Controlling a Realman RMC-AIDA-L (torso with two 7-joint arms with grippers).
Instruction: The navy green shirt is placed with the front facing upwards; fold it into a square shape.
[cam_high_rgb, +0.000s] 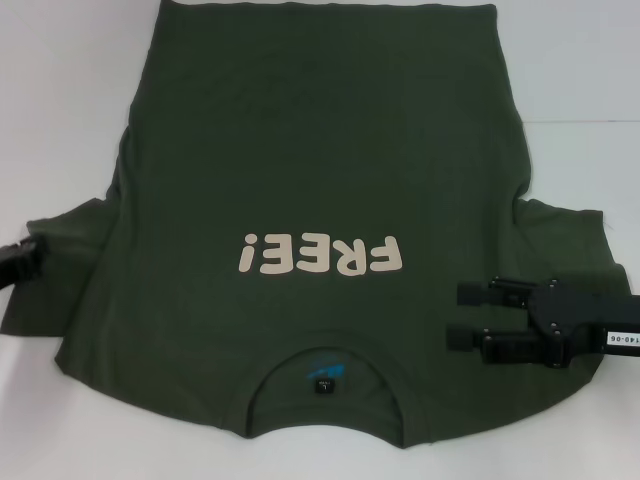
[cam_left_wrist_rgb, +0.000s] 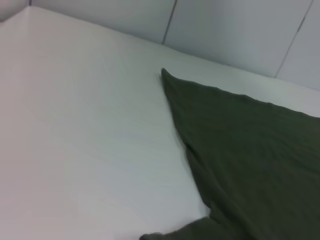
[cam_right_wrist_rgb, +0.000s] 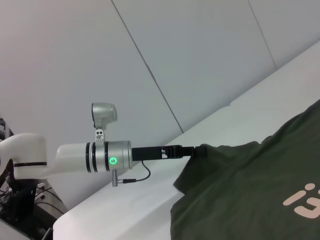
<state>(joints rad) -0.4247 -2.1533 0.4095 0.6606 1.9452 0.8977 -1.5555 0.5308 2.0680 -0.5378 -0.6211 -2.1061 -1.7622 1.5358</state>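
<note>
Cream lettering "FREE!" (cam_high_rgb: 320, 256) is read on the chest of the navy green shirt (cam_high_rgb: 320, 150), with a small blue label (cam_high_rgb: 325, 375) inside the neck. The shirt is spread flat, front up, on the white table (cam_high_rgb: 60, 80). The right gripper (cam_high_rgb: 464, 316) is held open over the right sleeve, nothing gripped. The left gripper (cam_high_rgb: 30, 255) is at the left sleeve edge; it is shut

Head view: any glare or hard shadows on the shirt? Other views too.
Head view: even light, no glare on the navy green shirt; the FREE! lettering reads cleanly; no hard shadow under the open right gripper; the left gripper is cut by the frame edge.
Left wrist view: bright table, soft shadowless light.
Right wrist view: only a green status light glows.
</note>
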